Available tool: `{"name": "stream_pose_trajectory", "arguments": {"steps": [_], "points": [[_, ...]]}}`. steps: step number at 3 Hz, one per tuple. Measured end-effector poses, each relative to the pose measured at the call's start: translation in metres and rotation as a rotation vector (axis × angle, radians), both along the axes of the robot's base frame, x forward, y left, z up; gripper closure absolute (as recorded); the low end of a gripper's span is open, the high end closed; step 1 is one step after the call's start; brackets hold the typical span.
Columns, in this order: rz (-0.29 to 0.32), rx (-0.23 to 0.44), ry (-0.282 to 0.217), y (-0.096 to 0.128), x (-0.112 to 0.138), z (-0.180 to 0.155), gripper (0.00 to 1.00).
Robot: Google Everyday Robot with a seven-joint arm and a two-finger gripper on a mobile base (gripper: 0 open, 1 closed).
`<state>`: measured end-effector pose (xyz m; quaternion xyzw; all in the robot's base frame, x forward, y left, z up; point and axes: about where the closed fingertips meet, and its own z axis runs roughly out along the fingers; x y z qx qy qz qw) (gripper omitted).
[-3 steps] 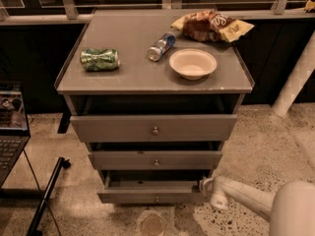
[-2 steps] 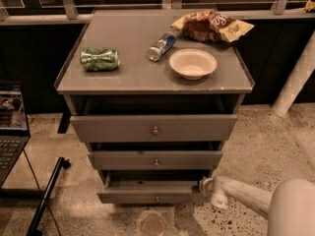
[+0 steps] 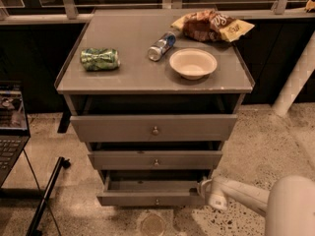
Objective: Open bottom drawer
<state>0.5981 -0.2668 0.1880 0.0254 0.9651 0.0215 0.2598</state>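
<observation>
- Grey three-drawer cabinet (image 3: 74, 82): all three drawers stand partly pulled out.
- Narrow grey bottom drawer with small round knob (image 3: 133, 198): lowest position, just above the floor, plain grey interior exposed.
- White gripper (image 3: 204, 191): at the right end of the bottom drawer's front panel, touching or just beside it; whether it grasps anything cannot be told.
- Cabinet top: crushed green can (image 3: 100, 59), blue-and-silver can lying on its side (image 3: 161, 45), white round bowl (image 3: 193, 63), crumpled snack bags (image 3: 211, 26).

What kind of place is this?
Probably an office or lab corner: a grey drawer cabinet with chip bags on top, an open laptop, and a speckled hard floor. The robot's pincer is at the right end of the bottom drawer.
</observation>
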Motion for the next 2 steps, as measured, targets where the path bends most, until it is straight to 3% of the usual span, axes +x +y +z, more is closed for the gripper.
{"name": "stream_pose_trajectory", "arguments": {"steps": [1,2], "points": [[0.044,0.025,0.048,0.0009,-0.0224,-0.0144,1.00],[0.044,0.025,0.048,0.0009,-0.0225,-0.0070,1.00]]}}
